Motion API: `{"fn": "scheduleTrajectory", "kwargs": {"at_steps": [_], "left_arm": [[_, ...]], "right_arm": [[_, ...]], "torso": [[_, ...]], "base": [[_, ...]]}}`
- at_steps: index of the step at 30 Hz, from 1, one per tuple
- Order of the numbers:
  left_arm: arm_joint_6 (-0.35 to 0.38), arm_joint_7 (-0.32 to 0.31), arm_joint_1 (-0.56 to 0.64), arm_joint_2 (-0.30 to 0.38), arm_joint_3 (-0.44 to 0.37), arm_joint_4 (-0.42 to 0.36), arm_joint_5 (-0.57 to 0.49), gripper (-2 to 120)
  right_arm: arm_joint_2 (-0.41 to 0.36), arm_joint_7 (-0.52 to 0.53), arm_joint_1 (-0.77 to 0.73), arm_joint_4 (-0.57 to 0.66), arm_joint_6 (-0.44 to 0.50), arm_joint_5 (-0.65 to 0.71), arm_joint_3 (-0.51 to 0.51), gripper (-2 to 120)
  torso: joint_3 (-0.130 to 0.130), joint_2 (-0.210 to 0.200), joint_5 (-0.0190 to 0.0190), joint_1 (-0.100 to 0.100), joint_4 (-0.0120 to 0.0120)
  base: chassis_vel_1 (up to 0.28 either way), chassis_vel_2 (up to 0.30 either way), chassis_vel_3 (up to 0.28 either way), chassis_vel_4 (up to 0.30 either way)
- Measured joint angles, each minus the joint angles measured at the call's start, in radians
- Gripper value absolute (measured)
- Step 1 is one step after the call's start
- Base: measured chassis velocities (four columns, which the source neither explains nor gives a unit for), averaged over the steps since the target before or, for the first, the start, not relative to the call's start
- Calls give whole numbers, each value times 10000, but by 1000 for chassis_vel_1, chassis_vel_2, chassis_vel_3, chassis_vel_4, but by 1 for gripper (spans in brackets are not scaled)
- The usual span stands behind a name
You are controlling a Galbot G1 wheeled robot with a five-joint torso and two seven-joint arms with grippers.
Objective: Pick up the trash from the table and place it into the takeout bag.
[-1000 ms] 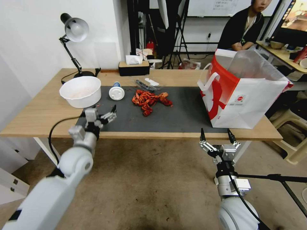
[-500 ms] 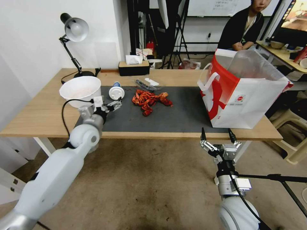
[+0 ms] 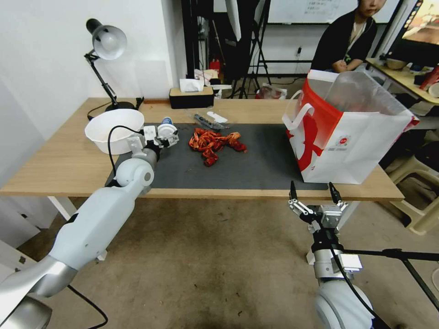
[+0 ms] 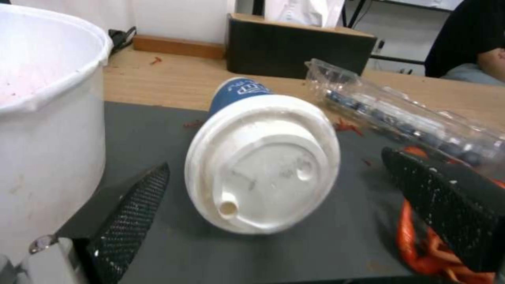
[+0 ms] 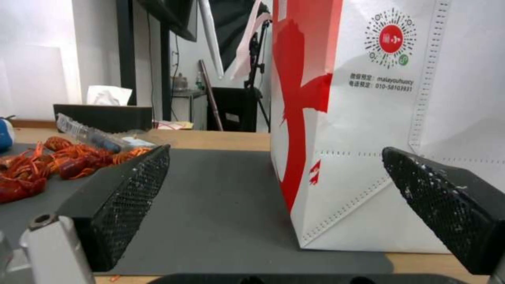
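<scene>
Blue cup (image 4: 261, 157) lies on its side on the table's (image 3: 59, 164) mat, far left, between our left gripper's (image 3: 165, 135) parted jaws; squeezing the round wall could roll it away.

White, rounded arms carry looping black cables and black mesh-textured jaws.
</scene>
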Motion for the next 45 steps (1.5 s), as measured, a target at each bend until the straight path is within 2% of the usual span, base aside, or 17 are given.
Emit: {"fn": "scheduleTrajectory", "kwargs": {"at_steps": [4, 14, 22, 30, 33, 35, 40, 45], "left_arm": [[-66, 10, -293, -125, 134, 386, 5, 100], [-94, 23, -678, -355, 392, 797, 4, 100], [-187, 115, -1004, -569, 558, 1614, 328, 100], [-162, 181, -1068, -654, 562, 1937, 403, 100], [-121, 198, -1090, -677, 562, 2008, 400, 95], [-120, 243, -1103, -679, 562, 2045, 400, 86], [-148, 308, -1084, -649, 562, 2041, 412, 74], [-238, 408, -1028, -604, 569, 1997, 482, 67]], "right_arm": [[3, 3, 19, -1, -17, 13, 0, 100], [-12, 10, 93, -49, -25, 45, 0, 100], [-12, 12, 109, -65, -28, 65, -7, 100], [-26, 12, 149, -81, -30, 88, -10, 100], [-25, 13, 150, -87, -30, 89, -13, 100], [-18, 15, 150, -91, -31, 89, -17, 100], [-13, 17, 147, -99, -30, 88, -19, 100], [-12, 18, 145, -106, -27, 87, -19, 100]], "torso": [[0, 0, 0, 0, 1], [0, 0, 1, 0, 0], [0, 0, 0, -2, 0], [0, 0, 0, -2, 0], [0, 0, -1, -2, 1], [-1, 0, 0, -1, 0], [-2, 0, 0, -2, 0], [-2, 0, 1, -2, 0]], "base": [[0, 0, 0, 0], [0, 0, 0, 0], [0, 0, 0, 0], [0, 0, 0, 0], [0, 0, 0, 0], [0, 0, 0, 0], [0, 0, 0, 0], [0, 0, 0, 0]]}}
